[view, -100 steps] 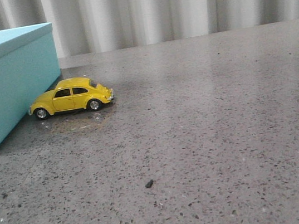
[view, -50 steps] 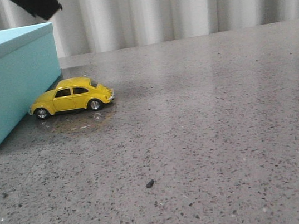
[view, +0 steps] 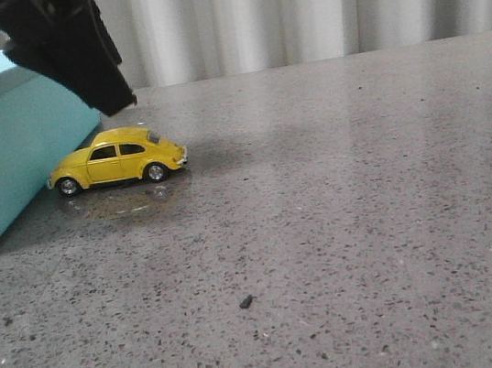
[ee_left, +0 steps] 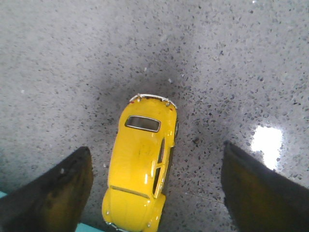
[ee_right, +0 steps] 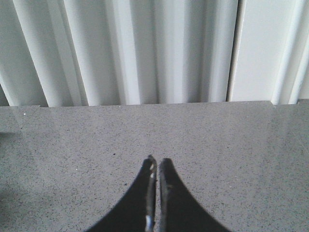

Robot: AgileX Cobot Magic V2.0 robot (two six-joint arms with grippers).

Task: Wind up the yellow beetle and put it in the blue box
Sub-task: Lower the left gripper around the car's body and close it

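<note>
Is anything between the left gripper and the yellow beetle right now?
Nothing visible. The left gripper is open above the yellow beetle, jaws either side of it with bare table between. The blue box sits just beside the car.

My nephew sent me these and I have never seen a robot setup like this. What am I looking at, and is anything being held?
It is a two-armed robot at a speckled grey table. One camera looks forward over the table. It shows a yellow beetle toy car beside a blue box, with the left gripper above the car. A camera on that arm's wrist looks down on the car between the wide-open fingers. The other wrist camera shows the right gripper shut and empty. Nothing is held.
</note>
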